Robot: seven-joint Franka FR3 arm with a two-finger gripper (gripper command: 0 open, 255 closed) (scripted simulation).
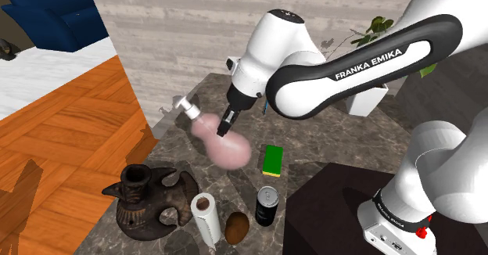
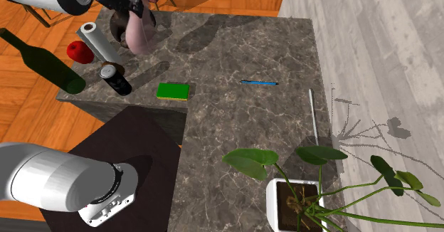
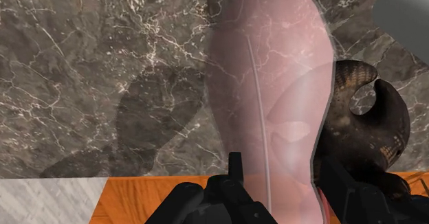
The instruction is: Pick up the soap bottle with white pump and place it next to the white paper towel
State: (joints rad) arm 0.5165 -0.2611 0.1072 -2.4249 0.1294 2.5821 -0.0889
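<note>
looked first at the marble counter [image 1: 328,148], dark and wide, across the shoulder view. followed the white arm [image 1: 352,66] reaching from 4 o'clock toward the middle. found the dark horned jug [image 1: 145,202] at 7 o'clock on the counter.

saw then the soap bottle [image 1: 235,150], pink and half clear, near the middle of the shoulder view, tilted and apparently lifted off the stone, with its white pump [image 1: 186,105] pointing to 10 o'clock. noted the white paper towel [image 1: 206,218] at 6 o'clock from the bottle, just beside the jug and not touching the bottle; could not tell if upright or lying. passed the black can [image 1: 267,205] at 5 o'clock from the bottle and the green sponge [image 1: 273,160] at 4 o'clock.

came last to the gripper [image 1: 226,127]: clamped narrow on the bottle's upper body below the pump, with a black finger [image 3: 235,178] on each side in the wrist view.

judged the bottle light to middle in weight, stiff but smooth, so maybe slippery. expected some shifting of liquid inside and some swinging of the fat bottom. thought the narrower part under the pump a better hold than the round belly, and never the pump itself, as probably loose or springy. would keep a firm squeeze and set down gently beside the towel, without knocking the roll.
</note>
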